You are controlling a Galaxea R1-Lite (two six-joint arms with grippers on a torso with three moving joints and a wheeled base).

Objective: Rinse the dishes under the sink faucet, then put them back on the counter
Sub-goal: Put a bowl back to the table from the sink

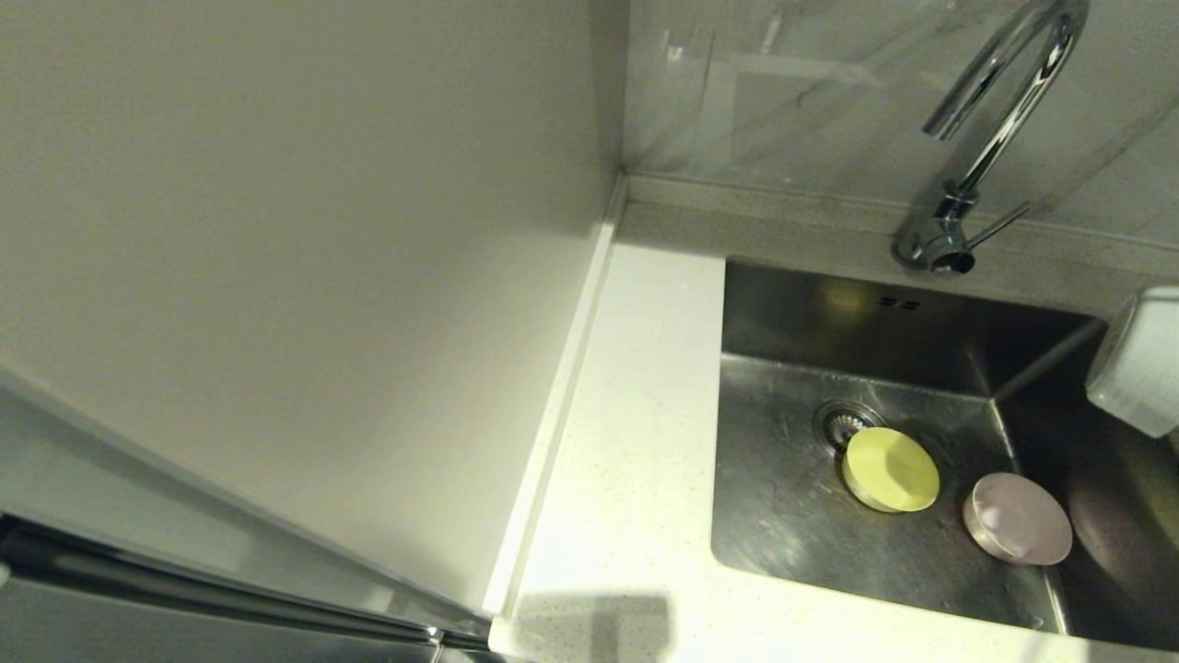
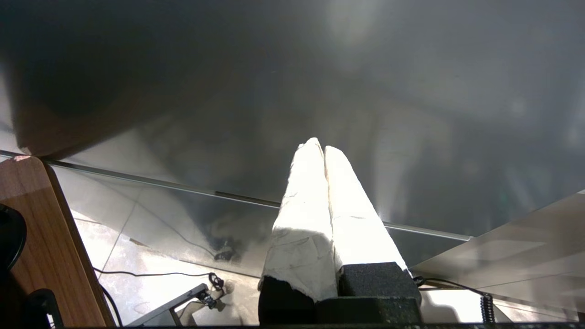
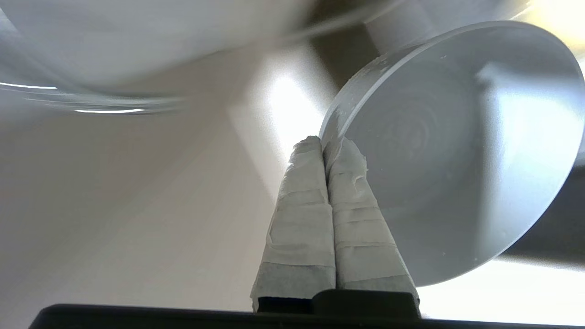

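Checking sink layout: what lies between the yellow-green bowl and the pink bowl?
Only bare steel sink floor separates the yellow-green bowl from the pink bowl; the head view shows the gap.

A plain off-white wall panel (image 1: 295,258) fills the left side of the scene and meets a glossy grey marble-veined back wall (image 1: 801,101) at the far corner. Low on the near left runs a shiny metal strip (image 1: 221,603). In the left wrist view, a brown wooden board (image 2: 41,237) stands over a pale tiled floor (image 2: 109,246) crossed by thin black cables (image 2: 151,274).
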